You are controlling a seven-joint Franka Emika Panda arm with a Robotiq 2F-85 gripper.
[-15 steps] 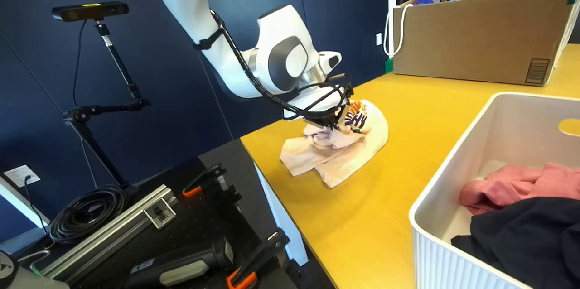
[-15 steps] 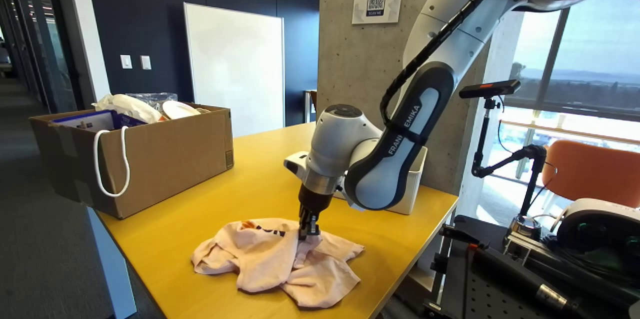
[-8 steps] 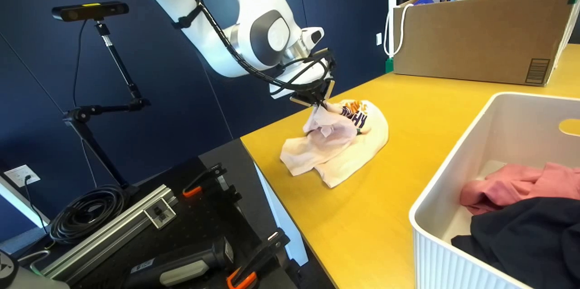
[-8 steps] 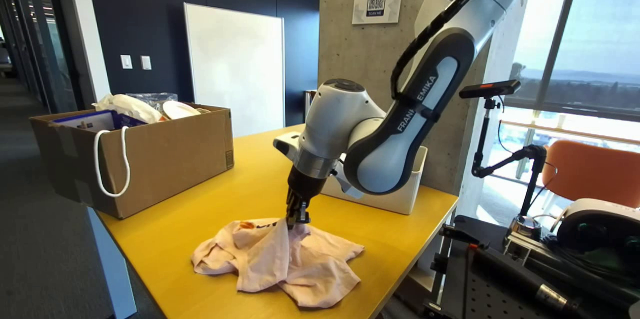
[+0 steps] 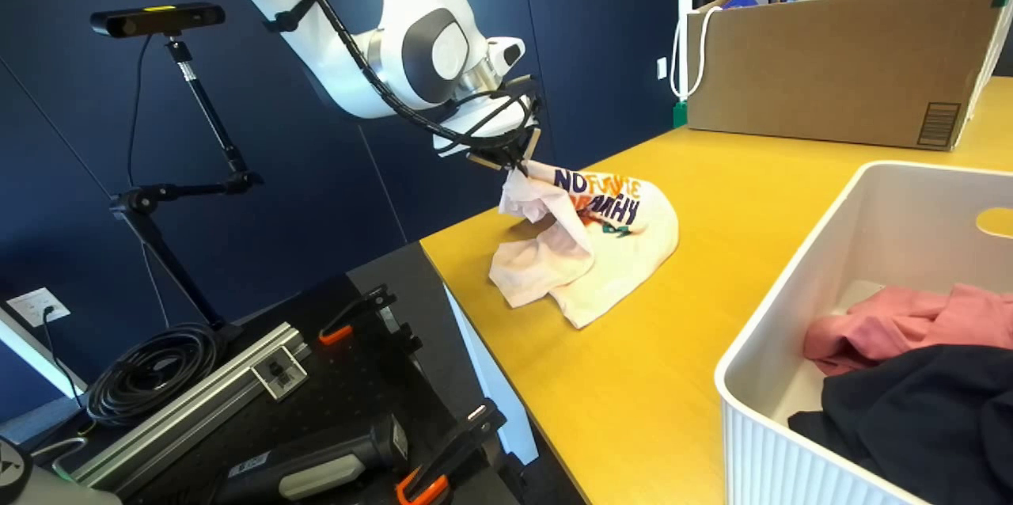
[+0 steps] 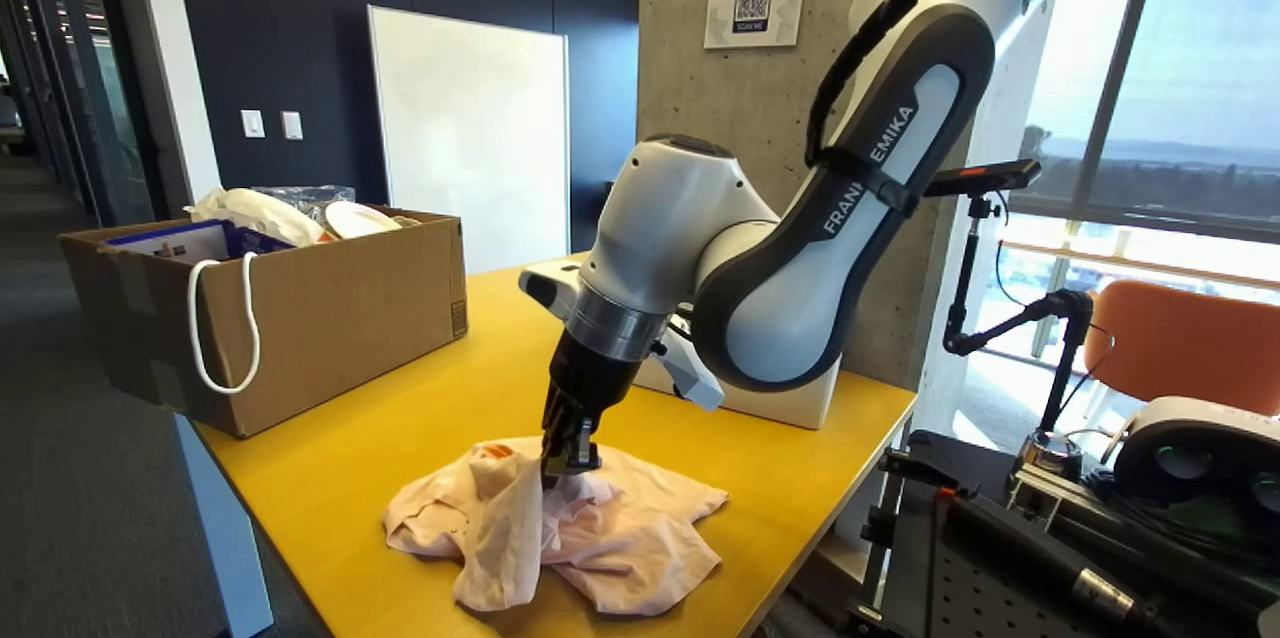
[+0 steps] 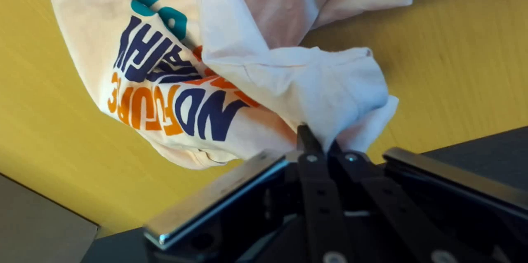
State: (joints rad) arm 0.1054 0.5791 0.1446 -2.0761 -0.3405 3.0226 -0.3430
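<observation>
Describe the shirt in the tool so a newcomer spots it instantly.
Find the yellow table, then the tool on the white arm. The shirt has one fold pinched there; the rest lies on the table. Unlike the pink cloth and dark cloth in the bin, it is paler, with navy, orange and teal print.

In an exterior view, a brown oblong cardboard box (image 6: 320, 318) stands at nine o'clock, an orange round-cornered chair (image 6: 1190, 343) at three.

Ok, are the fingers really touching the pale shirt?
Touching: the wrist view shows the fingers closed on the pale shirt, a fold of it pinched between them.
</observation>
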